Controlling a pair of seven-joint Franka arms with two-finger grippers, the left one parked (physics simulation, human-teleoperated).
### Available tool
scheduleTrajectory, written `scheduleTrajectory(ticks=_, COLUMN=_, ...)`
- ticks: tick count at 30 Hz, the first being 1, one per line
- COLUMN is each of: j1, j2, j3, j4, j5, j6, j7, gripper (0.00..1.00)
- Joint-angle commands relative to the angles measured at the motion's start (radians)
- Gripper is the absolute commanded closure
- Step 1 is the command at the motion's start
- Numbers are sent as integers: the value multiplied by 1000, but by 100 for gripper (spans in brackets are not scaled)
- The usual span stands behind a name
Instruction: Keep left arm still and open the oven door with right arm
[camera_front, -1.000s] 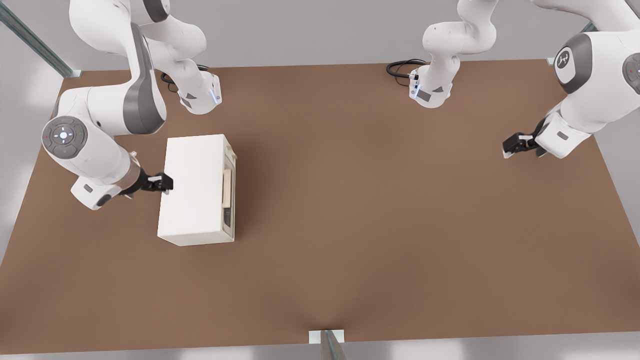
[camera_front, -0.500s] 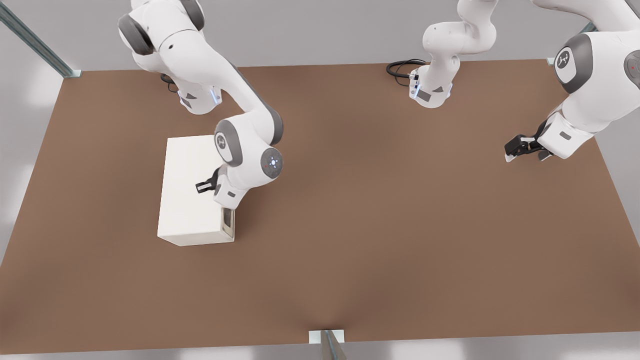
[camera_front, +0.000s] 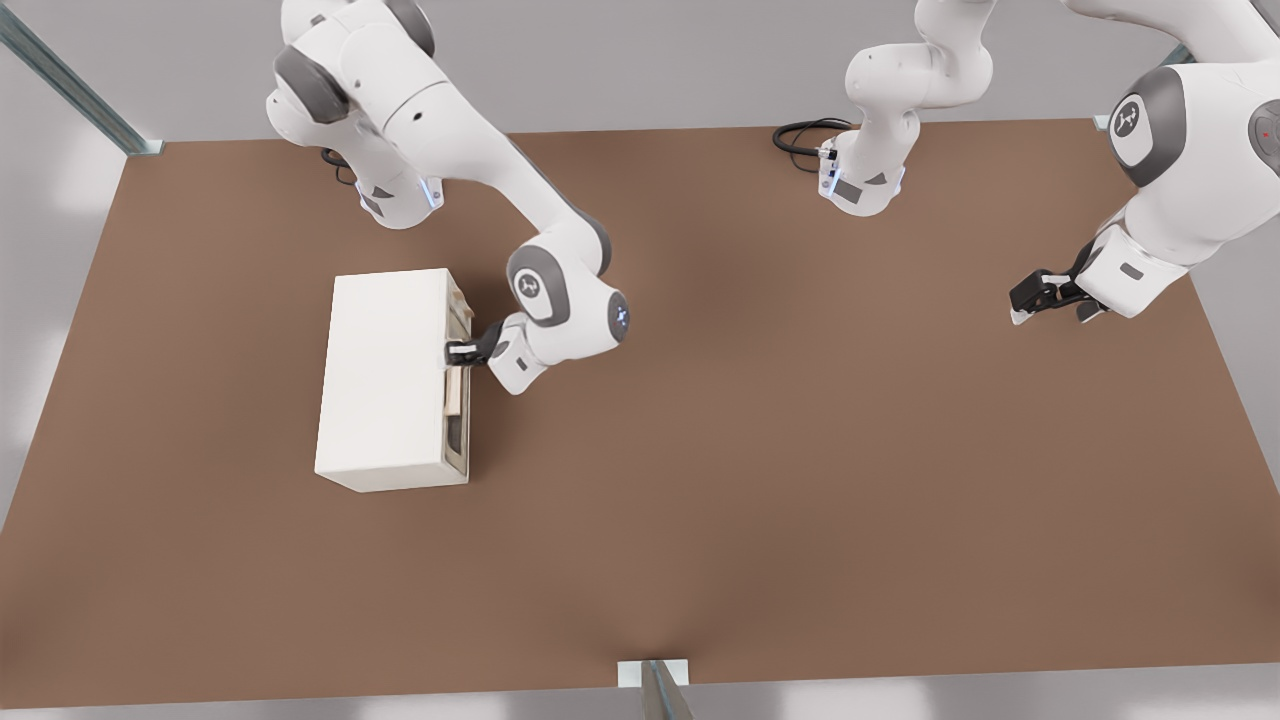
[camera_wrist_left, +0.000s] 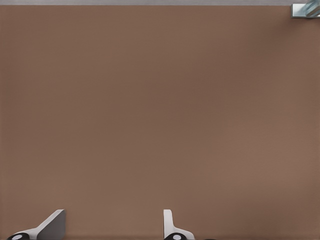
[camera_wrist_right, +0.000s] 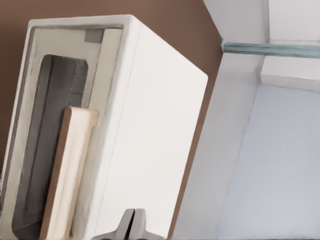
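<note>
The cream-white oven stands on the brown table at the front view's left. Its door faces the front view's right and looks closed against the box. The tan bar handle runs along the door's upper part. My right arm reaches down in front of the door, and its gripper is at the handle's far end, by the oven's top front edge. In the right wrist view the fingertips are pressed together, shut on nothing, beside the handle and the dark window.
The brown table stretches to the front view's right of the oven. The parked left arm's gripper hangs at the far right. Both arm bases and a black cable sit at the back edge.
My right arm swung from behind the oven, across its top, to the door side. The gripper now points at the handle's far end. The oven and door have not moved.
</note>
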Motion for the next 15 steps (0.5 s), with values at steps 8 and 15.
scheduleTrajectory(ticks=8, j1=9, j2=21, j3=0, j4=-43, j5=-6, j6=88, j7=538, gripper=100)
scheduleTrajectory(ticks=15, j1=7, j2=43, j3=0, j4=-45, j5=-9, j6=117, j7=538, gripper=100)
